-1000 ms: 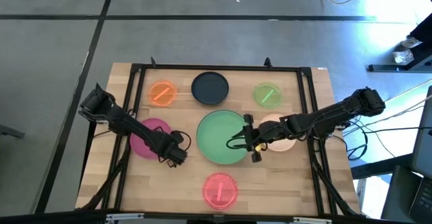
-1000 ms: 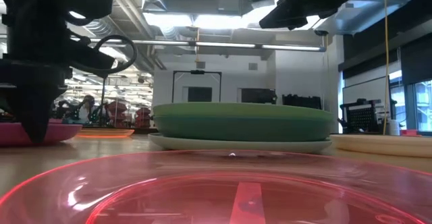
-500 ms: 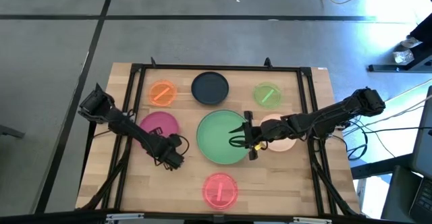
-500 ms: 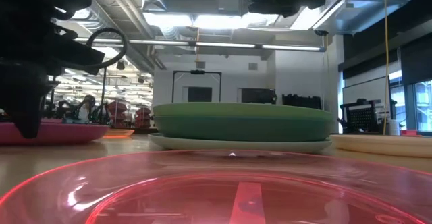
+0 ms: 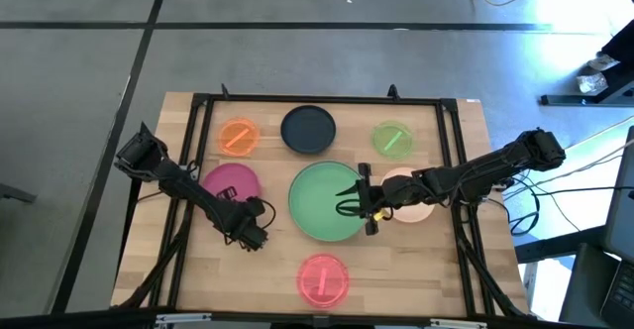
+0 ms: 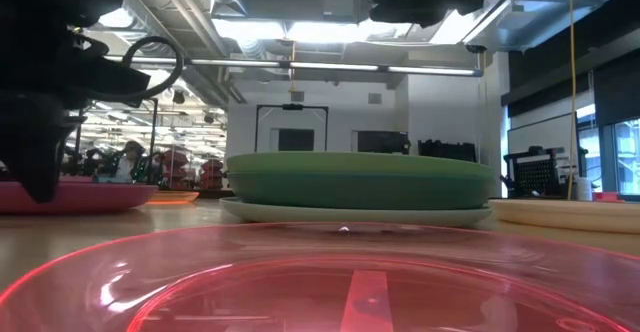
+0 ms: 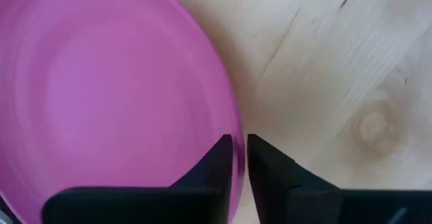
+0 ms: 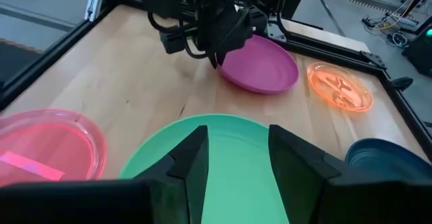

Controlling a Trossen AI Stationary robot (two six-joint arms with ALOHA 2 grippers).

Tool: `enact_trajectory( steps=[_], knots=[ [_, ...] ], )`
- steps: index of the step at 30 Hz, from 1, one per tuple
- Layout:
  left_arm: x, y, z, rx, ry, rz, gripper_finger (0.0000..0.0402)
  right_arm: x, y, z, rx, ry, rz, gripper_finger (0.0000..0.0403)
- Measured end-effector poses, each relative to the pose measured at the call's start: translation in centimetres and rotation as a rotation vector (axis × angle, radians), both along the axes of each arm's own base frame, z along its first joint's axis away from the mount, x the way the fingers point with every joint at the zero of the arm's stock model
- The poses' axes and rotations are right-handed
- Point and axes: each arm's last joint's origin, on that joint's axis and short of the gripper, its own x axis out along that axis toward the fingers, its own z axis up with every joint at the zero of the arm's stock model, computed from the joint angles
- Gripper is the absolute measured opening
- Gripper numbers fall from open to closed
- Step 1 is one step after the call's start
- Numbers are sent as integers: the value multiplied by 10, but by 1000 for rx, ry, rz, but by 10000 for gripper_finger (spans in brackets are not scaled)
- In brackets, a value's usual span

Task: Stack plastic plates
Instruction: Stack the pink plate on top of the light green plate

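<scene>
My left gripper [image 5: 250,238] is shut on the medium magenta plate [image 5: 230,180] at the table's left, also seen from the right wrist [image 8: 260,65]. My right gripper [image 5: 367,203] is open and hovers over the right part of the large green plate [image 5: 325,202], fingers apart above it [image 8: 237,158]. The green plate tops a stack whose lowest plate is pale blue-grey [image 6: 355,213]. The peach plate [image 5: 414,202] lies under the right arm. Dark navy [image 5: 308,129], orange [image 5: 238,136], lime [image 5: 392,139] and pink-red [image 5: 323,277] plates lie flat on the table. My left gripper pinches the magenta plate's rim [image 7: 233,126] between its two fingers [image 7: 270,166], at the plate's near-right side. The fingers come from above, pointing down [image 8: 216,57]. Whether the plate is lifted clear or partly on the table, I cannot tell.
A black frame [image 5: 317,99] runs around the wooden table top. The pink-red plate [image 6: 330,282] fills the low view's foreground. Bare wood lies between the magenta plate and the green stack [image 5: 272,210] and at the near corners.
In the high view the magenta plate has shifted toward the table's far and right side and looks narrower, mostly in the first half second. My left gripper has edged slightly toward the near-left. My right gripper has moved a little toward the far edge over the green plate.
</scene>
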Motion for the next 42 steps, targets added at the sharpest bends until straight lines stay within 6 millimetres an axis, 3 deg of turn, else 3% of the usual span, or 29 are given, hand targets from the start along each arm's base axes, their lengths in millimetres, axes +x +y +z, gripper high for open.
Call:
enact_trajectory(
  steps=[9, 16, 20, 24, 34, 42],
  knots=[
    [0, 0, 0, -6, 13, -24, 79, 0, 0, 0, 4, 1, -2, 145],
    [-1, 0, 0, -6, 31, -66, 9, 0, 0, 0, 5, -2, -1, 145],
    [-1, -1, 5, 13, 62, -112, 10, 0, 0, 0, 5, -2, -1, 145],
    [1, -6, 22, 85, 78, -169, 5, 0, 0, 0, 5, -2, -1, 145],
    [29, -34, 63, 200, -82, -620, 7, 0, 0, 0, 5, -1, -1, 145],
    [67, -35, 62, 200, -343, -840, 8, 0, 0, 0, 5, -1, -1, 145]
  ],
)
